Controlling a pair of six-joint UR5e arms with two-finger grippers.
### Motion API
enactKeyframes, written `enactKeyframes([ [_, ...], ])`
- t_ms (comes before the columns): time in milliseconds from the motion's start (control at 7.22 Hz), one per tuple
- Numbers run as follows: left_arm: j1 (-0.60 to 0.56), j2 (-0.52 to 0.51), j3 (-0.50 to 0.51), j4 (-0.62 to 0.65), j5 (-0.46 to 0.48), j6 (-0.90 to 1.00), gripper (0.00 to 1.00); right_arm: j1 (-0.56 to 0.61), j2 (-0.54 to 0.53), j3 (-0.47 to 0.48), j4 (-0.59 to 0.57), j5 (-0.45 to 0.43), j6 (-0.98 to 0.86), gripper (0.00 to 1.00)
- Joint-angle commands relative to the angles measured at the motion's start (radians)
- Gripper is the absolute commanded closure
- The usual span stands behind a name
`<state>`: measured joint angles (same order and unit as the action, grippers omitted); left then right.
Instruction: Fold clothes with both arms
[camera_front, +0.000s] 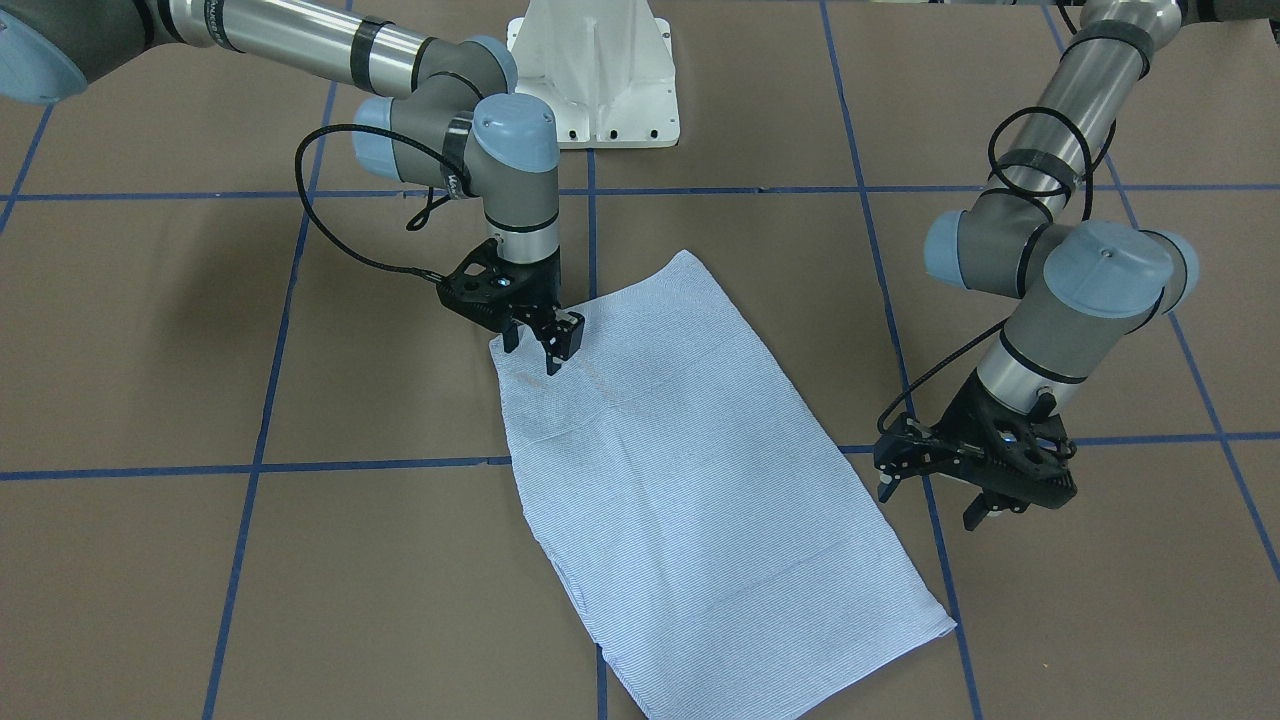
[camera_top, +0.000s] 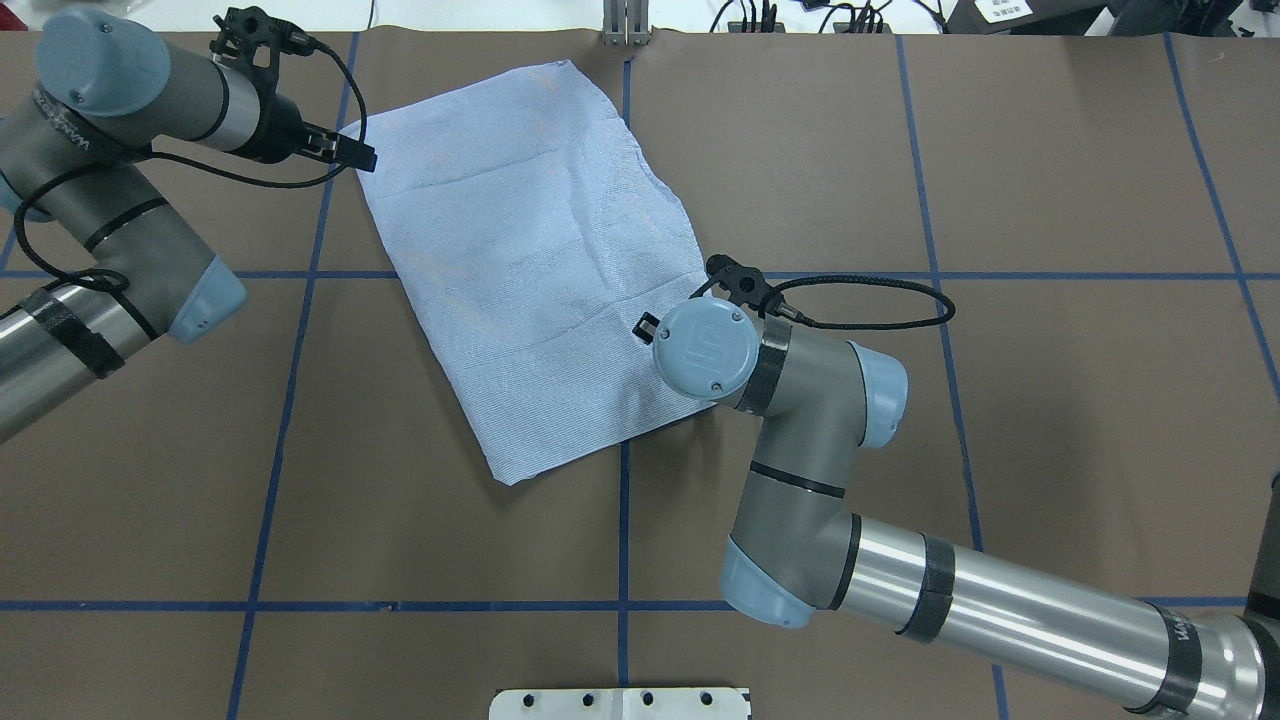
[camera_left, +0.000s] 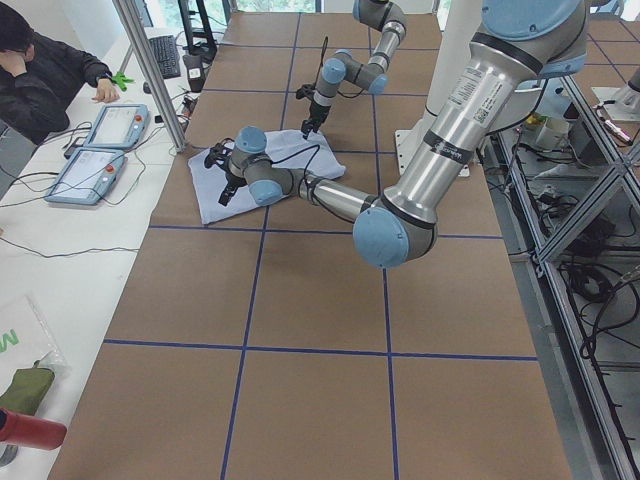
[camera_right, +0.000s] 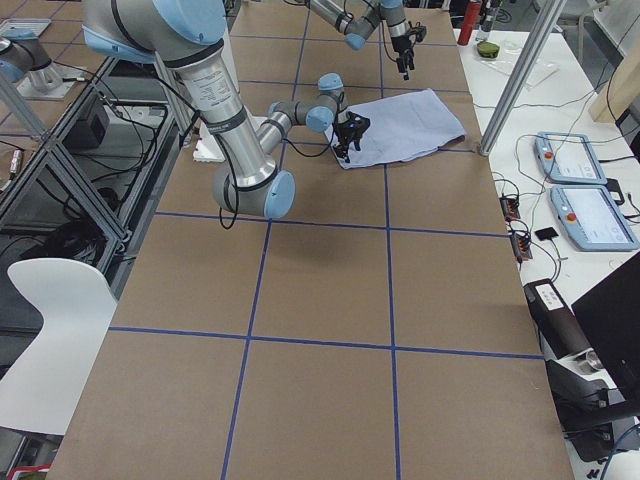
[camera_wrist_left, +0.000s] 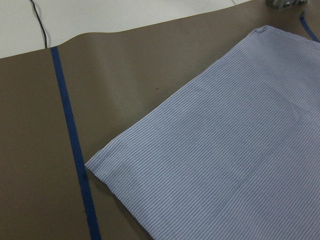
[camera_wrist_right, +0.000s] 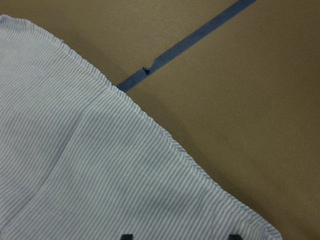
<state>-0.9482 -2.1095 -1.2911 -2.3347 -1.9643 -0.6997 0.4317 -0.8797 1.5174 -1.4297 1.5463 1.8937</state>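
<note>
The clothes are one light-blue striped cloth (camera_front: 690, 470), spread flat on the brown table. My right gripper (camera_front: 535, 350) hangs open just above the cloth's near right corner. Its wrist view shows both fingertips (camera_wrist_right: 127, 236) apart over the striped cloth (camera_wrist_right: 75, 175), holding nothing. My left gripper (camera_front: 935, 500) is open and empty. It hovers over bare table beside the cloth's left edge, close to its far left corner (camera_top: 375, 190). The left wrist view shows that corner of the cloth (camera_wrist_left: 225, 150) but no fingers.
The white pedestal base (camera_front: 595, 90) stands at the robot's side of the table. Blue tape lines (camera_front: 270, 390) cross the brown surface. In the exterior left view, a person (camera_left: 40, 70) sits by two pendants (camera_left: 100, 150) beyond a metal post (camera_left: 150, 70).
</note>
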Motion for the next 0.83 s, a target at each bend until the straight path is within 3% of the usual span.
enactKeyframes([
  [0, -0.001, 0.000, -0.001, 0.000, -0.001, 0.000, 0.00, -0.013, 0.008, -0.008, 0.002, -0.043, 0.011, 0.44],
  [416, -0.001, 0.000, 0.001, 0.000, -0.001, 0.000, 0.00, -0.019, 0.015, -0.008, 0.002, -0.049, 0.068, 0.99],
  [693, -0.001, 0.005, -0.001, 0.000, -0.001, 0.000, 0.00, -0.019, 0.016, -0.003, 0.000, -0.052, 0.070, 1.00],
])
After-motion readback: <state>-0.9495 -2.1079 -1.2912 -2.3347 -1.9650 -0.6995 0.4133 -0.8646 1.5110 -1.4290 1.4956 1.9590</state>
